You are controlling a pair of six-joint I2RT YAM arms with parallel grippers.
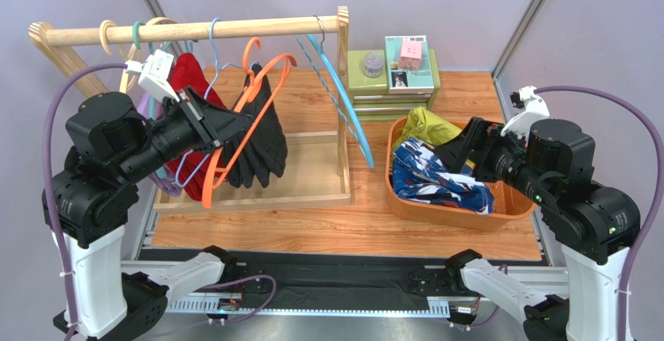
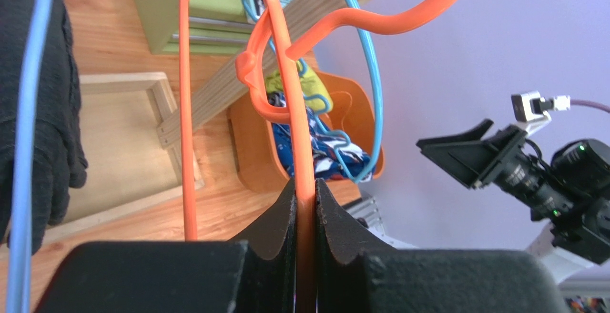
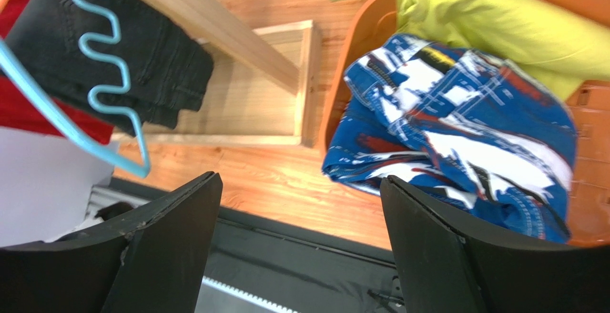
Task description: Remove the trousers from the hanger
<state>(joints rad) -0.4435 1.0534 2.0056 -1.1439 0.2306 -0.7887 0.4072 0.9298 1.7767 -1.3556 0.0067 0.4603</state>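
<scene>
Starting on the left, our left end effector (image 1: 222,132) is pressed together on a bar of the orange hanger (image 1: 261,92), and the left wrist view shows the bar pinched between its two black fingers (image 2: 276,220). No cloth shows on that hanger. Its hook seems to sit below the wooden rail (image 1: 195,29) rather than over it, though we cannot be sure. Just beyond this end effector hangs the black garment (image 1: 261,146), with the red garment (image 1: 187,72) close behind the wrist; the red one is not part of our job. Further out from the fingertips, a light-blue hanger (image 1: 343,103) dangles bare from the rail. Moving right, the orange basket (image 1: 436,215) rests on the tabletop (image 1: 312,236). Two pairs of trousers lie in it: the navy printed pair (image 1: 425,177) directly beneath and ahead of our right end effector (image 1: 461,154), and the yellow-green pair (image 1: 429,125) just past it on the far side. That end effector is spread wide and holds nothing, hovering over the navy cloth without touching it. We judge the removal itself not yet done, since the black trousers remain on a hanger we can see. What seems left is taking down the black trousers, dealing with the bare orange hanger and drawing both arms clear.
</scene>
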